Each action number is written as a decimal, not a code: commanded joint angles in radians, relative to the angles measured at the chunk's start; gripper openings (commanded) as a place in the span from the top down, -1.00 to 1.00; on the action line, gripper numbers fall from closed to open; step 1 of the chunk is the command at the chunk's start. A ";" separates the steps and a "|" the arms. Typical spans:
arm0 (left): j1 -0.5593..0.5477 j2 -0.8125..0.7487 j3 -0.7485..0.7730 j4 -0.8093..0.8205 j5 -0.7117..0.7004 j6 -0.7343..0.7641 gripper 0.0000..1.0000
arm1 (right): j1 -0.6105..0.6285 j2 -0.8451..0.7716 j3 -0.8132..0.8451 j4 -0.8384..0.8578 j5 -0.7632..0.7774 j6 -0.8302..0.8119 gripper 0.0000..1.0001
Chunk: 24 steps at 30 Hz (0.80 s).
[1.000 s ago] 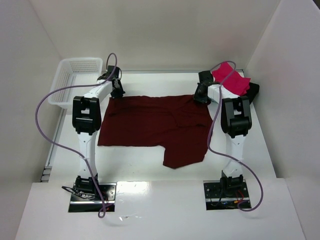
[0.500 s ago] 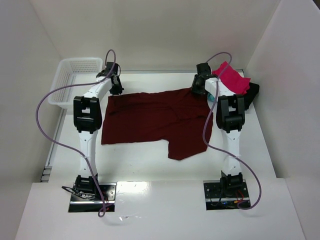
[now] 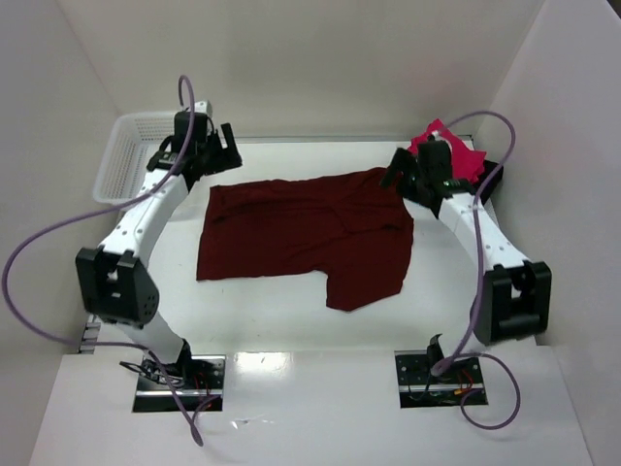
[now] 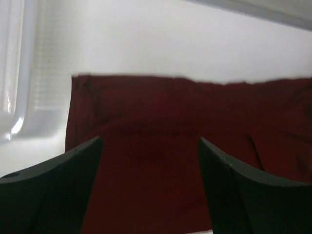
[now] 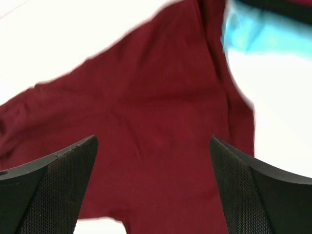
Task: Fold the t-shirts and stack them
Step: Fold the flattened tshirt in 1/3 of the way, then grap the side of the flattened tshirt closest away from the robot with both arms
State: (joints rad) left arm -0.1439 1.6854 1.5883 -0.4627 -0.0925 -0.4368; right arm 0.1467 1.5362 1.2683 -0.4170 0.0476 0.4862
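Maroon t-shirt (image 3: 306,233): lies spread flat on the white table (image 3: 291,330), mid-table, between the two arms.
Long axis: runs left to right; a narrower flap sticks out toward the near edge at the shirt's right end. Which end is the collar cannot be told.
Top view: a white lattice basket (image 3: 126,160) stands in the far left corner, and a pink-red t-shirt (image 3: 451,155) sits folded at the far right, behind the right arm.
Right wrist view only: a teal t-shirt (image 5: 253,34) shows as a blurred strip just beside the maroon cloth's far right edge; from above the arm hides it.
Left wrist view: the shirt's far left corner and its straight far hem, with bare table beyond.
Left gripper (image 4: 150,144): jaws spread wide with nothing between them, above the far left part of the shirt; the cloth lies below and apart from the fingers.
Right gripper (image 5: 153,141): jaws spread wide and holding nothing, above the far right part of the shirt; the cloth fills the gap between them but lies lower.
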 commanded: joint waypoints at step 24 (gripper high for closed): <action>0.127 -0.376 -0.605 -0.001 0.021 -0.323 -0.77 | 0.149 -0.376 -0.691 -0.129 0.077 0.557 -1.00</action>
State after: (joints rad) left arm -0.1000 1.3777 1.0338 -0.4808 -0.1120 -0.6435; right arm 0.2855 1.1732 0.6138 -0.5888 0.1162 0.9808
